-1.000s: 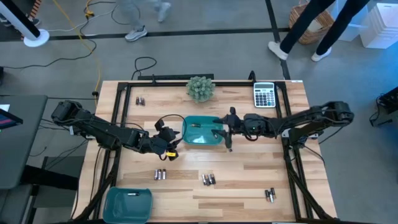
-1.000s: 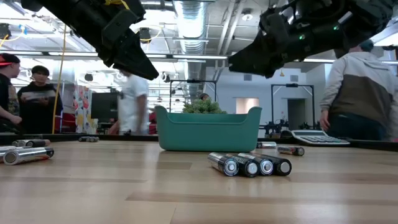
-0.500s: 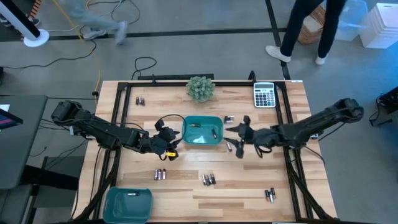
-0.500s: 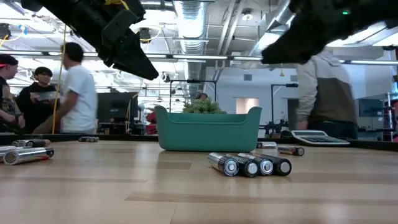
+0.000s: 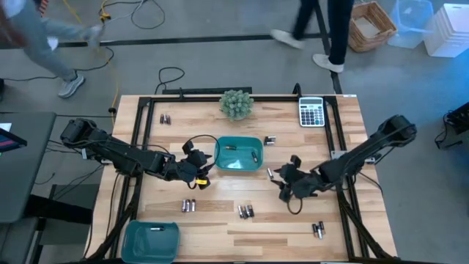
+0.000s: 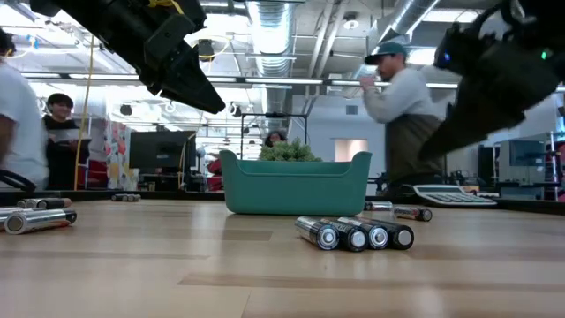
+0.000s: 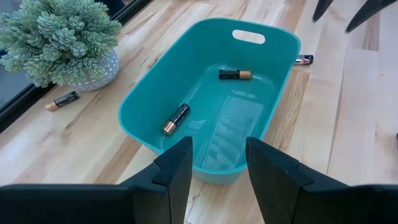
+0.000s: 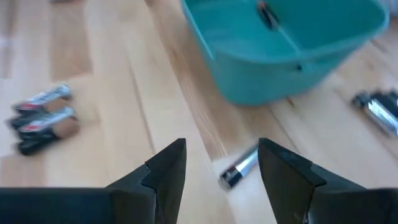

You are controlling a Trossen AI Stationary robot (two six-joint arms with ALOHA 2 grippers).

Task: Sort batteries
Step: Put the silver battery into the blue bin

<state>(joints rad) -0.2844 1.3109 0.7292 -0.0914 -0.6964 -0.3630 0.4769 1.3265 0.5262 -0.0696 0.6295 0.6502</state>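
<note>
L gripper (image 5: 199,167) parted, empty; R gripper (image 5: 282,181) wide apart, empty.

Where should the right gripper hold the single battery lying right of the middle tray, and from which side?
Grip the battery mid-body, from above, one finger on each long side. It lies flat and alone on the table, and the open right gripper hangs over it.
</note>
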